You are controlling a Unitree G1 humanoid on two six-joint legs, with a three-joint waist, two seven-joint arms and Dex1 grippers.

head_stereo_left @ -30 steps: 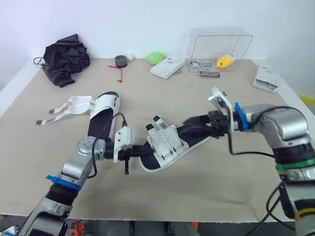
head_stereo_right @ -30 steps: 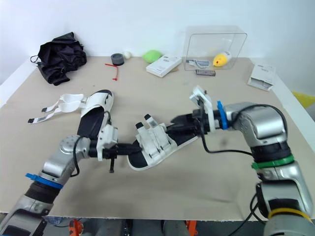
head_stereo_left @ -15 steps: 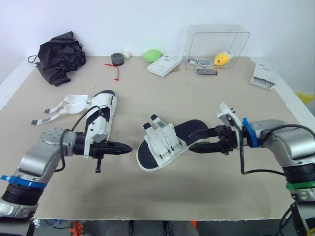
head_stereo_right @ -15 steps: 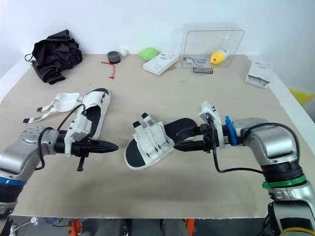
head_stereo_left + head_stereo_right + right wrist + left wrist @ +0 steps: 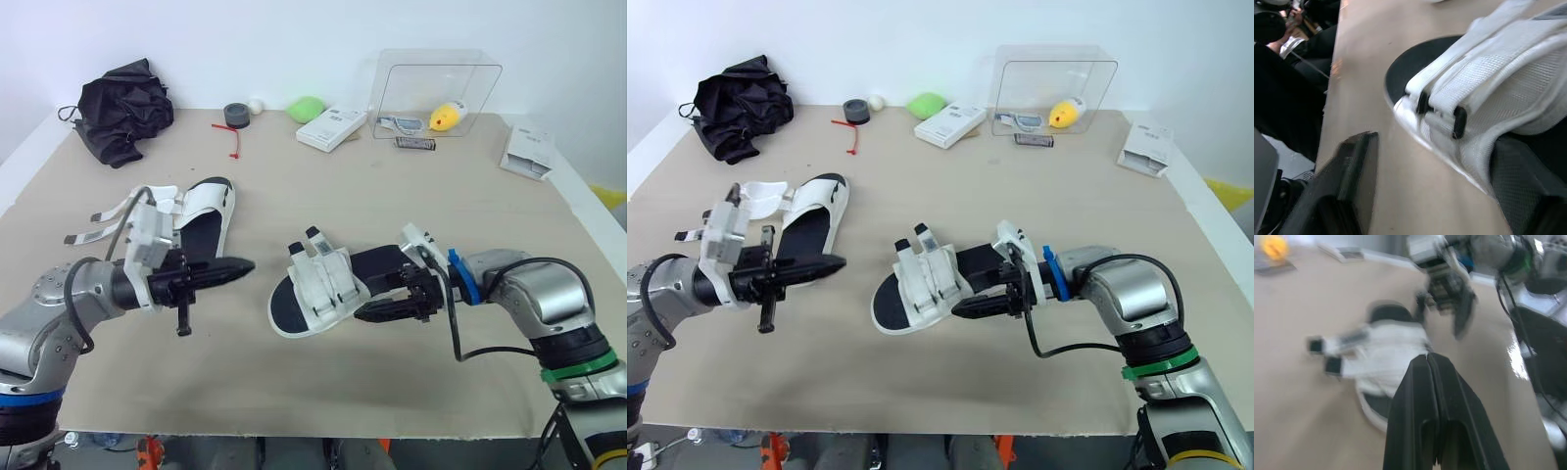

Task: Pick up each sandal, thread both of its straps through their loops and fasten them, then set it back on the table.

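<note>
One sandal (image 5: pixel 323 289), black sole with white straps closed over it, lies flat at the table's middle. My right gripper (image 5: pixel 380 302) is open and low at its right side. In the right wrist view the sandal's near edge lies between the two fingers (image 5: pixel 1349 186). My left gripper (image 5: pixel 238 265) is shut and holds nothing. It hovers to the left of that sandal and points at it. The second sandal (image 5: pixel 204 217) lies further left, its white straps (image 5: pixel 110 211) loose and spread on the table.
Along the back edge are a black bag (image 5: pixel 125 108), a tape roll (image 5: pixel 236 115), a green object (image 5: pixel 308 109), a white box (image 5: pixel 333 128) and a clear box (image 5: pixel 436 98) with small items. A white booklet (image 5: pixel 529 154) lies at the far right.
Both grippers left the middle sandal, which now rests on the table. The left gripper drew back to the left and rose. The right gripper pulled away, then came back low beside the sandal.
</note>
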